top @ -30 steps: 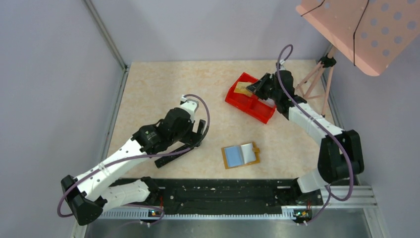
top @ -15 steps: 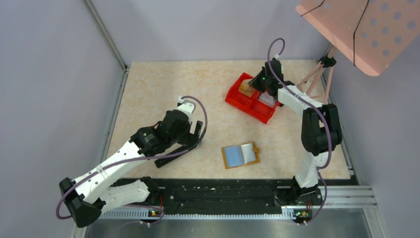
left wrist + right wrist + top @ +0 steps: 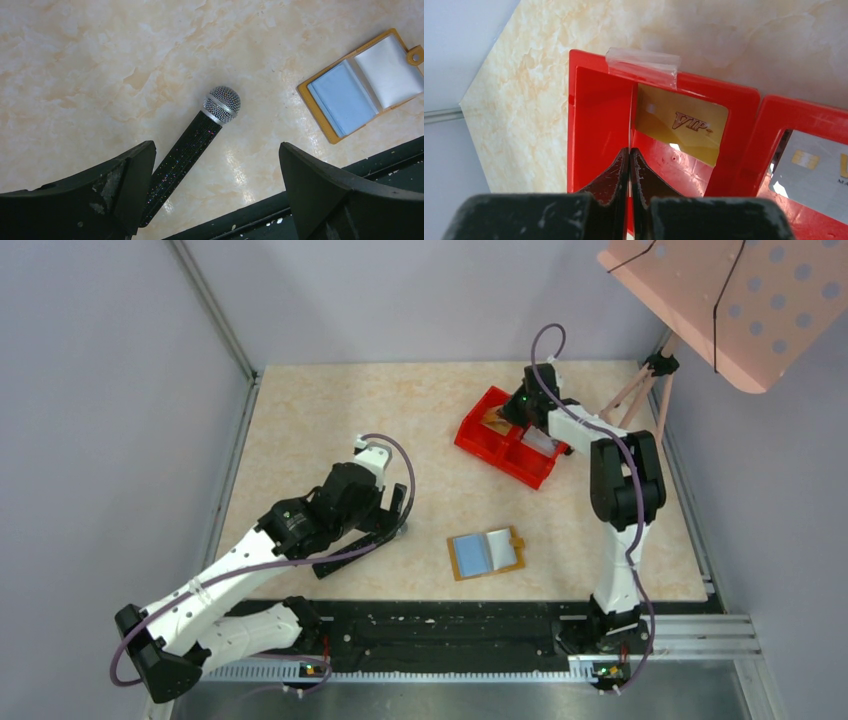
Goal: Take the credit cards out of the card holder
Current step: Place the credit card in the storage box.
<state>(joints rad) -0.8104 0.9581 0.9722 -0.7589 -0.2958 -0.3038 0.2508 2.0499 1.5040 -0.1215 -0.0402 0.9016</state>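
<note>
1. Credit cards (image 3: 494, 420) sit up in the red tray (image 3: 505, 437), upper right of the top view, apparently its job being to collect them.
2. Right wrist view: gold card (image 3: 684, 127) leans in the left compartment and grey card (image 3: 814, 170) lies in the right one.
3. Holder (image 3: 486, 553) lies open at lower centre, pockets up. I can't tell whether any card is left inside.
4. Right arm stands tall with its elbow high. The right gripper (image 3: 630, 155) dips into the gold card's compartment, fingers pressed together with nothing visible between them.
5. Left arm stretches low at centre left. The left gripper (image 3: 215, 165) hangs with its jaws wide apart and empty above a mic (image 3: 195, 145), probably parked clear of the work.
</note>
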